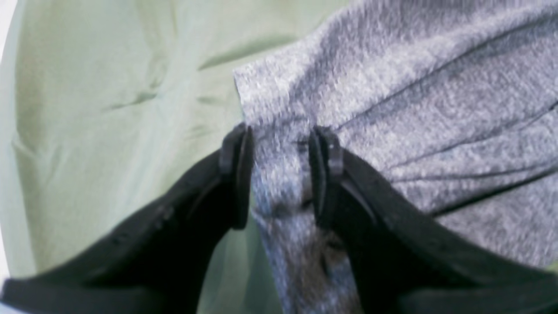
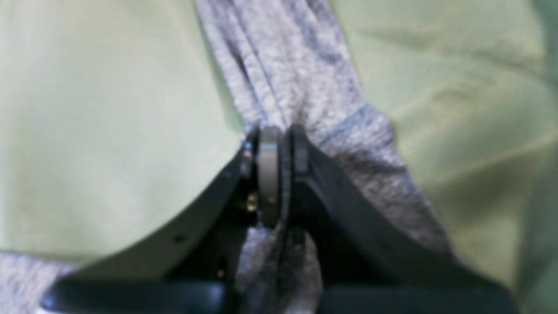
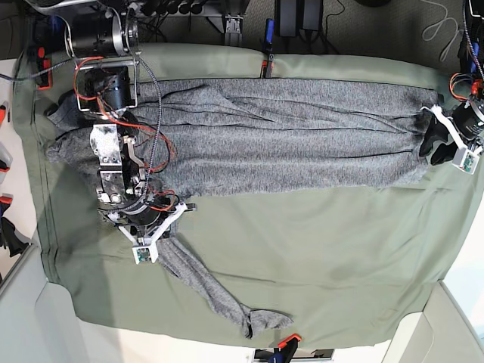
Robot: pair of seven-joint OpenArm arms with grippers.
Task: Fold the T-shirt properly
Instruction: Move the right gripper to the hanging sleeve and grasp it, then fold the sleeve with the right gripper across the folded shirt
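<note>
Green cloth (image 3: 318,257) covers the whole table, creased in places; clamps (image 3: 287,342) grip its near and far edges.

Shirt (image 3: 287,136) lies across the far half of the cloth, stretched long from one side of the base view to the other, w/ lengthwise folds and wrinkles; one strip of it trails off toward the near edge, ending in a bunched bit, approx. centre-near.

Right arm (image 3: 113,151), on base view's left, reaches over the shirt's end there; wires loop along it.

Right gripper (image 2: 279,174): jaws pinched together on a gathered fold of shirt; fabric bunches above the tips and hangs out below them; wrist view is blurred but the grip is plain. In the base view it sits at the top of the trailing strip.

Left gripper (image 1: 279,174), at the base view's right end: jaws stand apart w/ shirt in view below, between them; both pads are clear of the fabric; so it's not gripping, just held above the shirt near a corner edge, green cloth beside it.
</note>
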